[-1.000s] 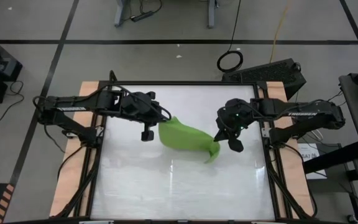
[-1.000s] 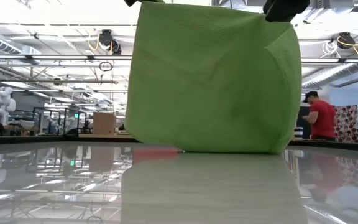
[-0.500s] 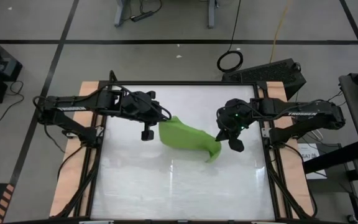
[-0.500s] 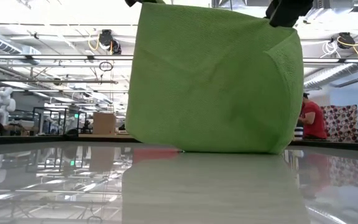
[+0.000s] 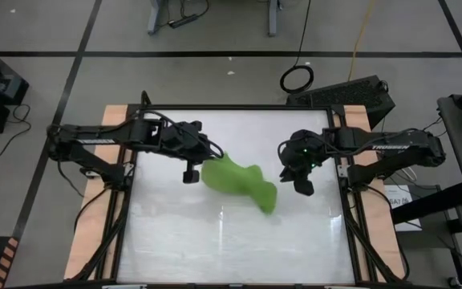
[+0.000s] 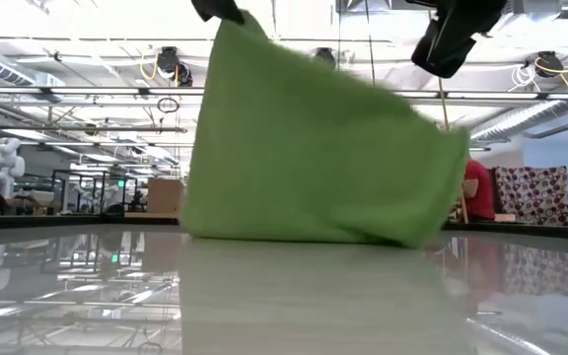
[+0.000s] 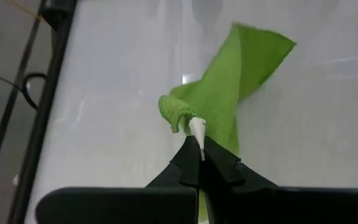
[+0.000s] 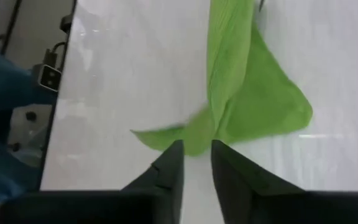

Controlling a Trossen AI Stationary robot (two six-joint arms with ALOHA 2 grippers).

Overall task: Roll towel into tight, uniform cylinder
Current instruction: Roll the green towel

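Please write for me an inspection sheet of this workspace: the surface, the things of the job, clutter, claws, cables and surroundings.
Surface: white glossy table top in a dark frame; bare part looks clean.
Job's things: lime-green towel unrolled, crumpled, one corner lifted, the rest sagging onto the table.
Clutter: nothing seen on the table.
Claws: left claw shut on a corner of the towel, held above the table; right claw open, empty, fingers apart above the towel's other end.
Cables: coiled cable on the floor beyond the table; wires run along both arms.
Surroundings: grey floor with dark lines; a person in a red shirt stands far behind the table, partly hidden by the towel.
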